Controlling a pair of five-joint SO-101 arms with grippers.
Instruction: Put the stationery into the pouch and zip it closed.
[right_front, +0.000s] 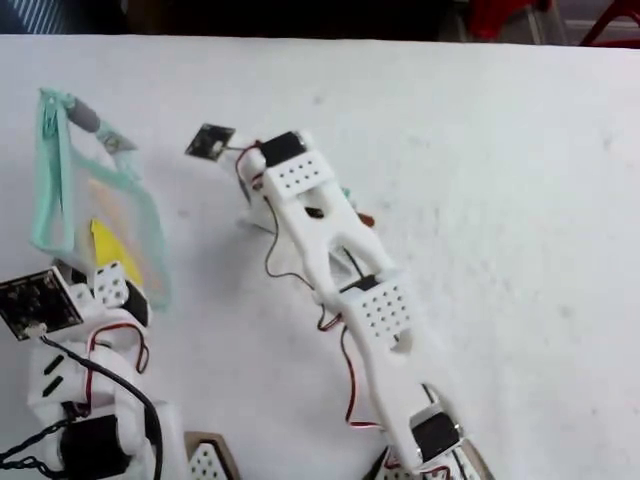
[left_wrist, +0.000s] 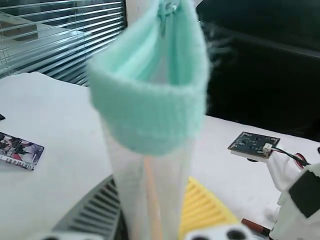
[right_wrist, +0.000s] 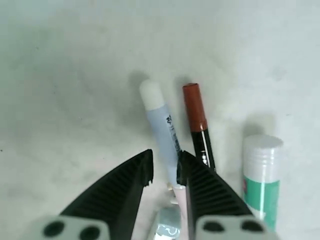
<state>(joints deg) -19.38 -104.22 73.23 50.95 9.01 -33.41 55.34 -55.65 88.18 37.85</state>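
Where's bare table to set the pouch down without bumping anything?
Widest bare patch: the table right of the right arm. Also the far strip beyond the pouch. Crowded: near-left by the left arm, and at the right arm's tip, where pen, marker and glue stick lie.

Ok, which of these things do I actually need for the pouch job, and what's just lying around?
For the job: pouch, white-capped pen, red-capped pen, glue stick.
Lying about: printed card on the table.

Glue stick (right_wrist: 261, 176) cut off, pouch (left_wrist: 150, 107) blurred
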